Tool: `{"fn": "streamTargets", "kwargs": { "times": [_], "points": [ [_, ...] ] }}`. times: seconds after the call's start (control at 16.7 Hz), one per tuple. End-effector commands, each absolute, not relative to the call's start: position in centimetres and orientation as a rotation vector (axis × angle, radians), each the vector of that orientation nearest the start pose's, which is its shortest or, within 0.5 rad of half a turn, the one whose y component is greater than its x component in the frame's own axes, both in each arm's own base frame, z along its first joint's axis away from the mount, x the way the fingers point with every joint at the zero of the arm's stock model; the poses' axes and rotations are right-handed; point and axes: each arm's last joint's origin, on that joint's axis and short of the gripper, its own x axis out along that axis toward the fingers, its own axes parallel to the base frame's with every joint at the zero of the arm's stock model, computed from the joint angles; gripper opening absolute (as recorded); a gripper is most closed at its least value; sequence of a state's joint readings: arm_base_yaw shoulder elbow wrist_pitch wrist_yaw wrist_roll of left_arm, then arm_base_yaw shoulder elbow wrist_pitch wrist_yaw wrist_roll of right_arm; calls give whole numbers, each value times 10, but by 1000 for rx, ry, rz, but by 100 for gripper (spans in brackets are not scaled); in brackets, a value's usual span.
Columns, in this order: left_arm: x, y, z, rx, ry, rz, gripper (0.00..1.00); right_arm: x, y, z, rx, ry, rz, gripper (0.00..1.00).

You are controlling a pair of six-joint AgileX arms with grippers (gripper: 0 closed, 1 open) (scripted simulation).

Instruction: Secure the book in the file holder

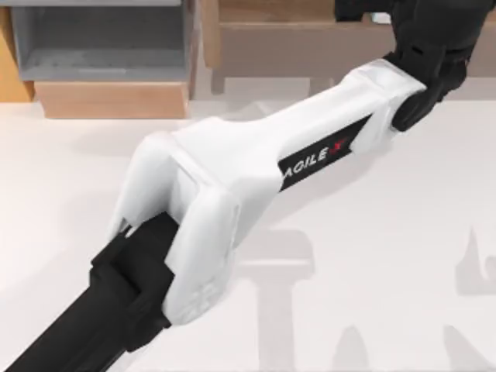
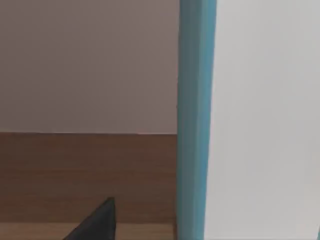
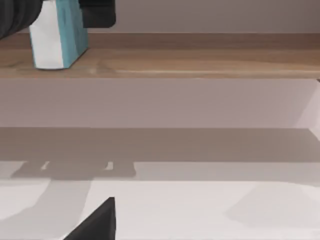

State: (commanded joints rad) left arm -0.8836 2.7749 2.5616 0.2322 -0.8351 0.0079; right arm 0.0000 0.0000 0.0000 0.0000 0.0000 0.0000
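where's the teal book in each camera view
top view: hidden, seemingly under the left arm where it reaches the upper right.
left wrist view: the book is close up, teal spine upright, right of centre.
right wrist view: book at upper left, standing on the shelf, within the left end effector.
shared landmark: the brown wooden shelf.
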Motion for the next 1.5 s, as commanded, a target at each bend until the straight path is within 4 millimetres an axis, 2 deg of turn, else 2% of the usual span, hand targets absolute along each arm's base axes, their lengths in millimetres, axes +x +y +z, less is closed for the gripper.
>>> {"fn": "streamTargets", "kwargs": {
  "times": [0.24, 0.66, 1.44, 1.5],
  "points": [
    [422, -453, 208, -21, -18, -17, 100, 106, -1, 160, 0, 0, 0, 100],
    [425, -453, 204, -13, -11, -17, 100, 106, -1, 160, 0, 0, 0, 100],
    [425, -453, 204, -13, -11, -17, 2, 106, -1, 160, 0, 0, 0, 100],
    [425, -453, 204, -13, -11, -17, 0, 106, -1, 160, 0, 0, 0, 100]
  ]
}}
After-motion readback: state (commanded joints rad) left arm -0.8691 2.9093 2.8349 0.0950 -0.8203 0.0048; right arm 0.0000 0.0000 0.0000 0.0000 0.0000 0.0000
